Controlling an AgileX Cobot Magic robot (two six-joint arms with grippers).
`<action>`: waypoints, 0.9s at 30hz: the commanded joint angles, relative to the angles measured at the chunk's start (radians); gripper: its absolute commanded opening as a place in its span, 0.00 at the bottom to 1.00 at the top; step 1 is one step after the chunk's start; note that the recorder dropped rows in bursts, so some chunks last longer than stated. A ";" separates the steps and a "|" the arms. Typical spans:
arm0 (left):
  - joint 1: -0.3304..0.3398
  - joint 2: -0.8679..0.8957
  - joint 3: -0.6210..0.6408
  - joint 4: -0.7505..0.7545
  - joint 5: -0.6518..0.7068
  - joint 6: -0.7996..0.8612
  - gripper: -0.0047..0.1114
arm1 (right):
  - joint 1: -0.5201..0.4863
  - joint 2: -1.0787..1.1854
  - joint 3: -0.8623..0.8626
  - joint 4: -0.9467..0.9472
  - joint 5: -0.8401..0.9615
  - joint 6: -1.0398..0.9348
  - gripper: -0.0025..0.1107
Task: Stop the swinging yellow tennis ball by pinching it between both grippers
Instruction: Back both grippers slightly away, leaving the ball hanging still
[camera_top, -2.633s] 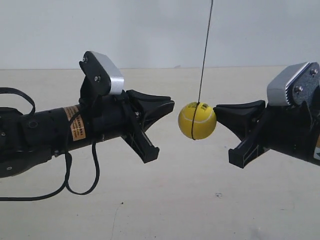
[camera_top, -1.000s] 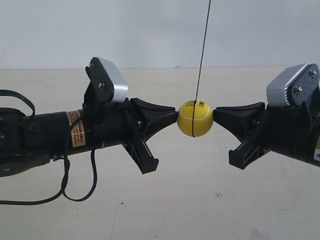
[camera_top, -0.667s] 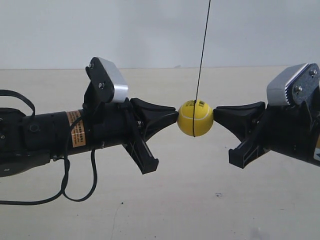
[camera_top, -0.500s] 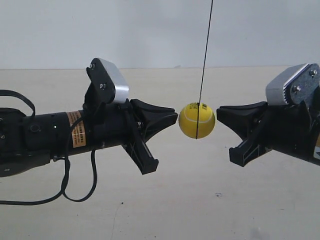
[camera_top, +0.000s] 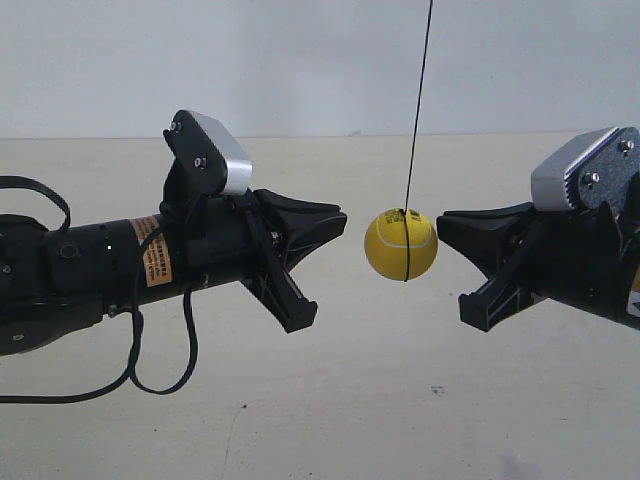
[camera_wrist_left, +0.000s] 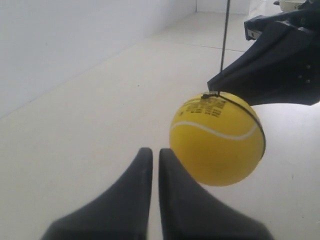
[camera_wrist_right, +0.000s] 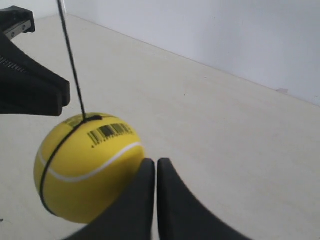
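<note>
I see the yellow tennis ball (camera_top: 400, 243) hanging on its string (camera_top: 420, 100). The left pincer (camera_top: 343, 218), jaws together, sits apart at its nine o'clock. The right pincer (camera_top: 441, 222), jaws together, is just beside it at three o'clock.

Plain white wall (camera_top: 300, 60) behind a pale beige bench (camera_top: 350, 420).
The wall meets the bench's far edge; soft, even light, and a small dark speck (camera_top: 437, 389) toward the near edge.

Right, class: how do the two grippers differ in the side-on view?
The gripper at the exterior view's left stands clear of the yellow tennis ball; the gripper at the exterior view's right has its tip almost at it. Only the former's arm trails a black cable. Both are black, shut, silver-topped.
</note>
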 joint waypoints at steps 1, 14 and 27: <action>-0.003 0.001 -0.003 -0.013 -0.015 0.005 0.08 | 0.003 0.002 -0.005 0.006 0.001 -0.004 0.02; -0.003 0.001 -0.001 0.055 0.008 -0.040 0.08 | 0.003 0.002 -0.005 -0.037 0.001 0.030 0.02; -0.005 0.048 -0.003 0.155 -0.065 -0.085 0.08 | 0.003 0.002 -0.005 -0.054 -0.004 0.038 0.02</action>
